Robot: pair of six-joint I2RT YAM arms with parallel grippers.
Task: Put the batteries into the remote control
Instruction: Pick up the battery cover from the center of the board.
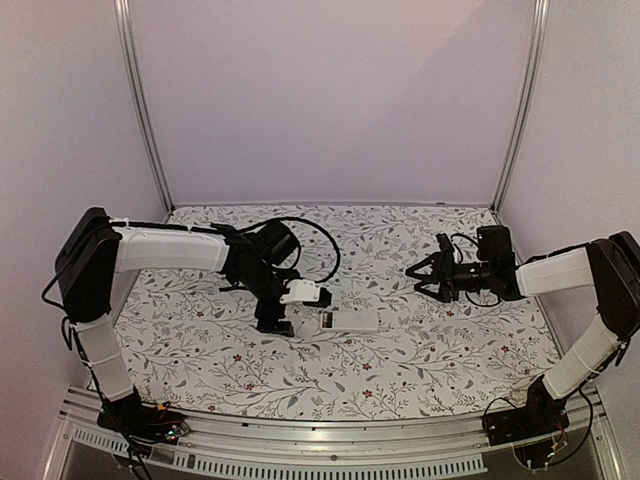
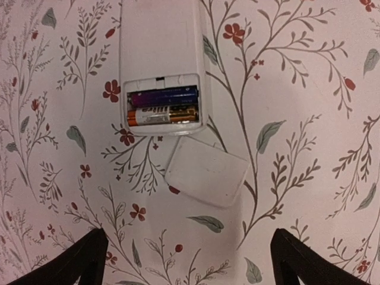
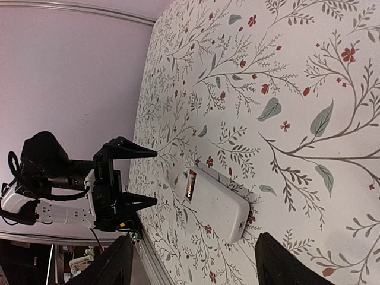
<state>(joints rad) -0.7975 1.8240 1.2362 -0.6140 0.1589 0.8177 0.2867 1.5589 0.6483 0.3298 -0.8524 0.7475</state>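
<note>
Ahead of the wide-spread left pincer (image 2: 187, 233), batteries (image 2: 161, 105) sat in the remote control (image 2: 160, 53), cover (image 2: 205, 172) nearer, perhaps touching. The right pincer (image 3: 196, 237) gaped too.

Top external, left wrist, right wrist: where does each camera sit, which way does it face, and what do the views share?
Top external: above and behind the arm bases, looking down over the floral table; both arms, left gripper and right gripper show.
Left wrist: straight down on the remote control, batteries in its open bay, loose cover beside; own fingertips at bottom corners.
Right wrist: low, facing across the table toward the left gripper; own fingertips at bottom.
Shared: all three show the remote control.
</note>
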